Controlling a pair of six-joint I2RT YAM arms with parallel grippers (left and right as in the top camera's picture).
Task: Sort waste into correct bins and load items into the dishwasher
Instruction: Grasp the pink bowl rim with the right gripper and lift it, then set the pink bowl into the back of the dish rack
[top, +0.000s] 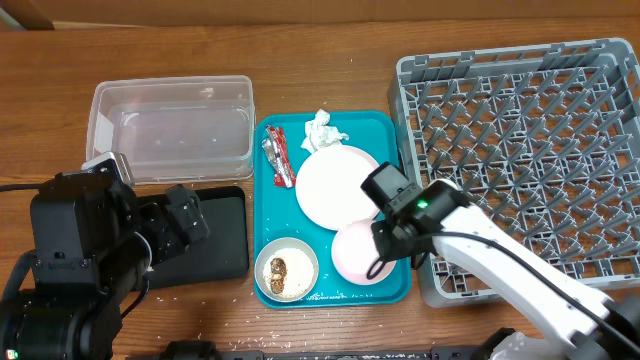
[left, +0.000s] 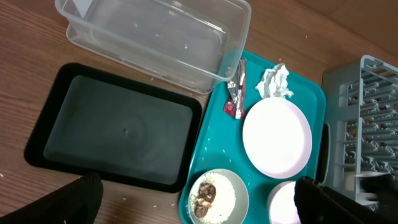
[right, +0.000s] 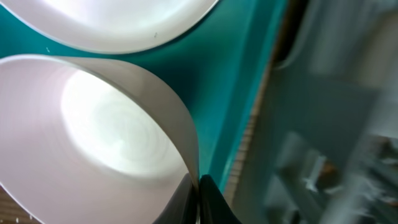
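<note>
Pinched at its rim by the right gripper (right: 198, 190), whose fingers are closed on it, the pale pink bowl (right: 93, 137) sits in the teal serving tray's (top: 388, 130) right corner nearest the robot. On that tray a large round whitish plate (top: 335, 185) fills the middle. A small white bowl (top: 309, 256) of brown food scraps with white crumbs (top: 278, 268) takes the near left corner. A crumpled white tissue (top: 322, 130) and a small red-and-silver wrapper (top: 278, 157) lie toward the far edge.

Left of the tray are a clear rectangular plastic tub (top: 170, 130) and, nearer the robot, a shallow flat black plastic tray (top: 225, 235). The left gripper (top: 190, 213) hovers above the black one, jaws spread wide and holding nothing. A large square grey plastic dish rack (top: 530, 150) stands right of the tray.
</note>
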